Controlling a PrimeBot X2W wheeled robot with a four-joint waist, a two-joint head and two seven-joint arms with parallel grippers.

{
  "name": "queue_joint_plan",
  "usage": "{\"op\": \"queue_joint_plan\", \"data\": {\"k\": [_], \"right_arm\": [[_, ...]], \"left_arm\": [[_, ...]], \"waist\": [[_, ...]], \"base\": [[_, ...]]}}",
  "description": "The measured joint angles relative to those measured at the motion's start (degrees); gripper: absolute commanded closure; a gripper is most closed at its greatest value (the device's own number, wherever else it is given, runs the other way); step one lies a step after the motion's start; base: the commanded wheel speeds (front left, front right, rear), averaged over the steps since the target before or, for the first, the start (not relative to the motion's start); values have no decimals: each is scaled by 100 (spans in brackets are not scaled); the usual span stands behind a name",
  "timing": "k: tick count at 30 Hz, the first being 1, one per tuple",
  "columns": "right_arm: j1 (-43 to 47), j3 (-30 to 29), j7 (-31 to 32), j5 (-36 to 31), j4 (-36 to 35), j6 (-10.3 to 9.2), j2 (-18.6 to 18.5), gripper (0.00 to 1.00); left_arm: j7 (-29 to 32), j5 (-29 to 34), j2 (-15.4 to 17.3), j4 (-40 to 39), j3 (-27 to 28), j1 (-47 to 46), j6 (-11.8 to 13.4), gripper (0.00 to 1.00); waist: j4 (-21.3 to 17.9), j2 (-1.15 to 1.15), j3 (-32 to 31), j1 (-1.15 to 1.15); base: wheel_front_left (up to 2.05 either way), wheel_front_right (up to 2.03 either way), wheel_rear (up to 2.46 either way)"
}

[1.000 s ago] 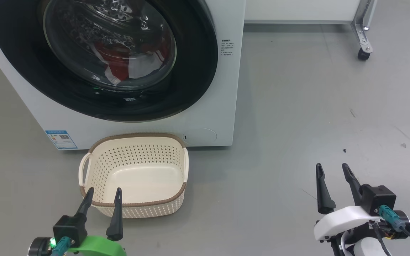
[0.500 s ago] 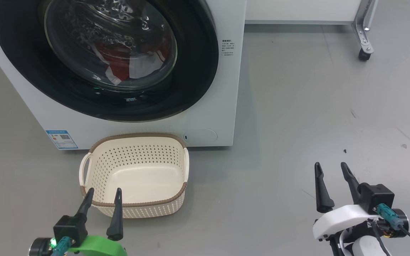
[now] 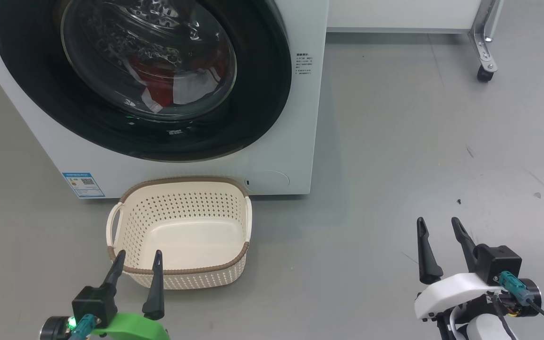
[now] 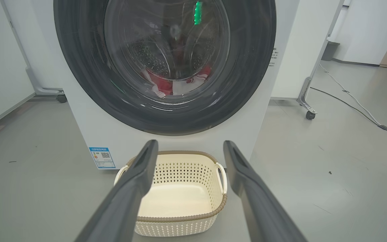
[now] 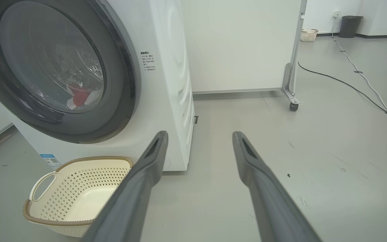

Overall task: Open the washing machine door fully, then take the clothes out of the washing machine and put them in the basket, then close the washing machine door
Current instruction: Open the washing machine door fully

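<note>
The white washing machine [image 3: 295, 118] fills the upper left of the head view, its black-rimmed door [image 3: 262, 85] shut flat against the front. Red and white clothes [image 3: 173, 87] lie inside the drum behind the glass bowl; they also appear through the glass as clothes [image 4: 175, 85] and clothes [image 5: 79, 95]. The cream basket [image 3: 241, 222] stands on the floor just in front of the machine, with nothing in it. My left gripper [image 3: 139, 257] is open, low at the basket's near rim. My right gripper [image 3: 438, 224] is open over bare floor, well right of the machine.
A white panel on a metal leg with a castor [image 3: 484, 73] stands behind and to the right of the machine. Cables [image 5: 354, 70] run across the grey floor further right. A second small basket [image 5: 309, 34] and a dark bin [image 5: 350, 26] stand far back.
The whole head picture has shifted slightly, so the camera moved. Both grippers stay open in nearly the same places; the door is still shut.
</note>
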Motion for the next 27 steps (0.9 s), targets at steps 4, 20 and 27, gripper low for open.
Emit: {"op": "queue_joint_plan", "data": {"k": [4, 20, 27], "right_arm": [[-14, 10, -7, 0, 21, -1, 1, 0], [-176, -118, -102, 59, -309, 1, 11, 100], [-511, -276, -109, 431, -591, 93, 29, 100]], "left_arm": [[0, 0, 0, 8, -42, -1, 0, 0], [0, 0, -1, -46, -148, -115, 0, 0], [0, 0, -2, -175, -218, -268, 0, 0]], "waist": [[13, 0, 5, 0], [149, 0, 238, 0], [236, 0, 546, 0]], "base": [[0, 0, 0], [0, 0, 0], [0, 0, 0]]}}
